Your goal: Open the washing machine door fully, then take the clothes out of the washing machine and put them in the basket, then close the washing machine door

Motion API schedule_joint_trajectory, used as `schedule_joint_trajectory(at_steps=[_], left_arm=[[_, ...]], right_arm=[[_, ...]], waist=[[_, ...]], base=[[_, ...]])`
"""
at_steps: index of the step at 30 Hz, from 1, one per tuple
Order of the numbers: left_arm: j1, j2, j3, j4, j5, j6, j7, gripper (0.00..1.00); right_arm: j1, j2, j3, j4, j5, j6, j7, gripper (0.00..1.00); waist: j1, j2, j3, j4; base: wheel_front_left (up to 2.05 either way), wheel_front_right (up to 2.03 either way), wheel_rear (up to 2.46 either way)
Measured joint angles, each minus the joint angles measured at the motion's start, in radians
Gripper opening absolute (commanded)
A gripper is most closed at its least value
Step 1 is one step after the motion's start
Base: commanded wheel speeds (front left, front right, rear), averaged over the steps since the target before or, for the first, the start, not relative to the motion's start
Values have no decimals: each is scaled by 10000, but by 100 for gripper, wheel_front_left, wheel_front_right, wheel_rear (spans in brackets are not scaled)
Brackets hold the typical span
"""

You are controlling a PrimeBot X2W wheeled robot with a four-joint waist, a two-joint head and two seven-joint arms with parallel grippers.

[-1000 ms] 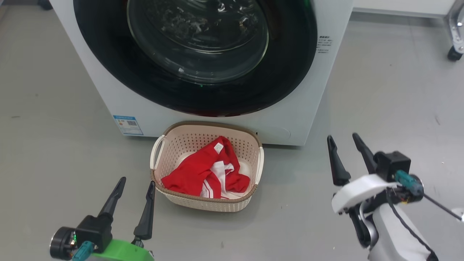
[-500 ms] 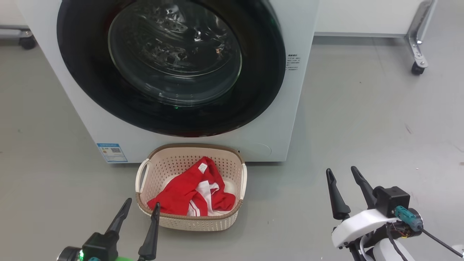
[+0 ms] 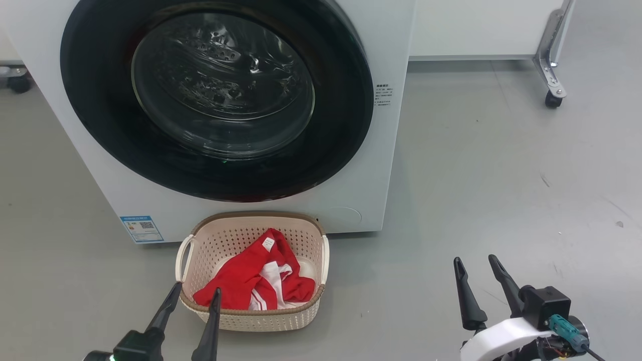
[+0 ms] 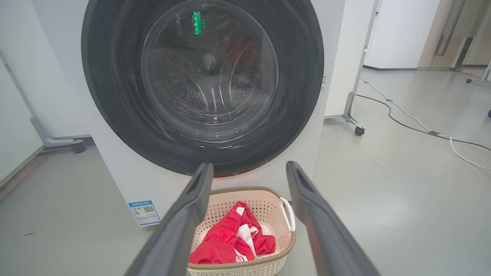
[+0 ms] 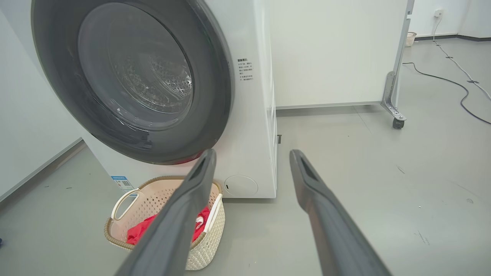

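Note:
The white washing machine faces me with the washing machine door closed flat against its front, glossy black rim around the glass window. On the floor against its base stands the cream basket, and the red, white-striped clothes lie inside it. My left gripper is open at the basket's near left corner, nothing between its fingers. My right gripper is open over bare floor to the basket's right. The left wrist view has the basket and clothes between the open fingers.
A white partition on a castor foot stands behind the machine to the right. Another castor shows at the far left. Cables run across the grey floor further right. A blue sticker marks the machine's lower left.
The head camera has pulled back and tilted, so machine and basket sit lower and further left in the picture. Both grippers show lower in view and stay open.

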Motion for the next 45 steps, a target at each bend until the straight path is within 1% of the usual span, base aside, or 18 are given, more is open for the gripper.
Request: schedule_joint_trajectory(at_steps=[2, 11, 13, 15, 31, 33, 38, 39, 45], left_arm=[[22, 0, -13, -52, 0, 4, 50, 100], [69, 13, -67, -136, 0, 6, 174, 100], [73, 17, -71, -171, 0, 82, 224, 100], [82, 17, -86, -199, 2, 90, 259, 100], [282, 42, -102, -439, 0, 171, 437, 100], [283, 61, -100, -456, 0, 178, 437, 100], [288, 90, -100, -512, 2, 182, 479, 100], [289, 88, -104, -506, 2, 207, 477, 0], [377, -81, -192, 46, 2, 205, 479, 0]], right_arm=[[148, 6, -10, -105, 0, -69, -2, 100], [480, 13, -25, -527, 0, -84, 0, 100], [559, 15, -25, -593, 0, -86, 0, 100], [598, 17, -31, -673, 0, -157, 0, 100], [951, 35, 6, -1108, 0, -176, 0, 100], [961, 35, 8, -1156, 0, -245, 0, 100], [971, 36, 10, -1277, 0, -247, 0, 100], [980, 38, 10, -1271, 2, -245, 0, 0], [1165, 117, 17, -765, 4, -245, 6, 0]], waist=[[0, 0, -6, -48], [0, 0, -9, -91], [0, 0, -13, -83], [0, 0, -15, -59], [0, 0, 24, 50], [0, 0, 27, 55], [0, 0, 36, 72], [0, 0, 38, 78], [0, 0, 38, 79]], base=[[0, 0, 0], [0, 0, 0], [0, 0, 0], [0, 0, 0], [0, 0, 0], [0, 0, 0], [0, 0, 0], [0, 0, 0], [0, 0, 0]])
